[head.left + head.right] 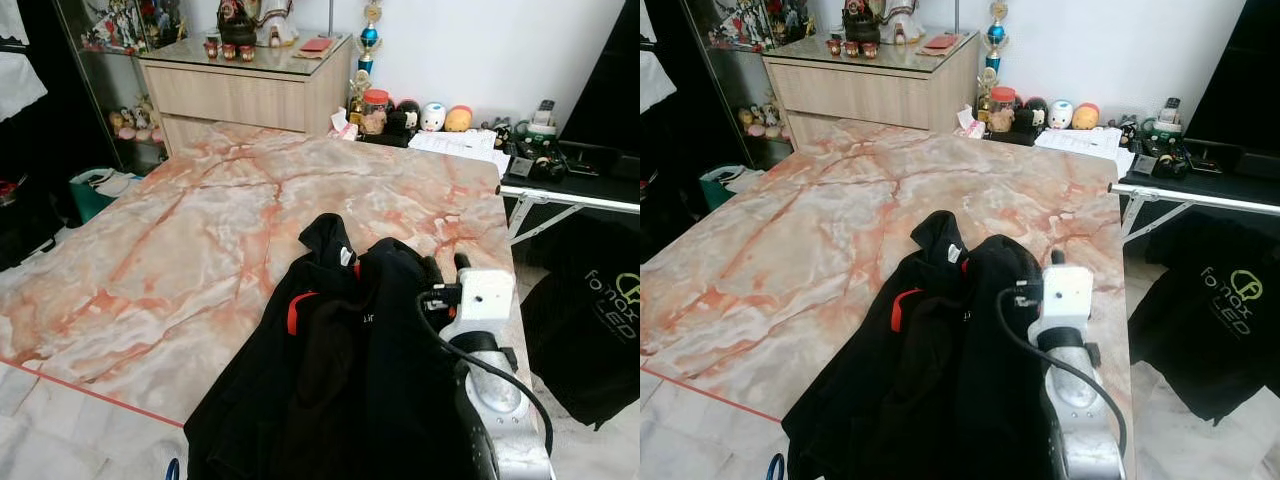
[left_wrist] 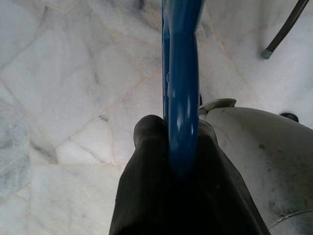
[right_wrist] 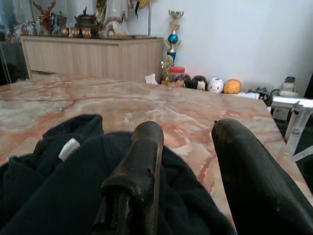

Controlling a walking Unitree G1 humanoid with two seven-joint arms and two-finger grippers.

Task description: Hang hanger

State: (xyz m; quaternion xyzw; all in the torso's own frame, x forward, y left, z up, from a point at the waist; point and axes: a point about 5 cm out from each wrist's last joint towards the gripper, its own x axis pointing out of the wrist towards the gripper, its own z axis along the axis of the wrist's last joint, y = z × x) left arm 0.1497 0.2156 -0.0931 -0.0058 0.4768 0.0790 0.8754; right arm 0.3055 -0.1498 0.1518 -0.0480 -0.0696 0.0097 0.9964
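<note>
My left gripper (image 2: 181, 147) pinches the hanger (image 2: 182, 88) low, at 7 o'clock; right gripper (image 3: 190, 147), fingers spread, hovers over the jacket (image 1: 350, 380), ready to grasp.

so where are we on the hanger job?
Done: left tool is shut on the blue hanger, held low over the floor. In hand: right tool is open, hovering over the black jacket on the marble table. Left: getting the jacket on the hanger and hanging it.
</note>
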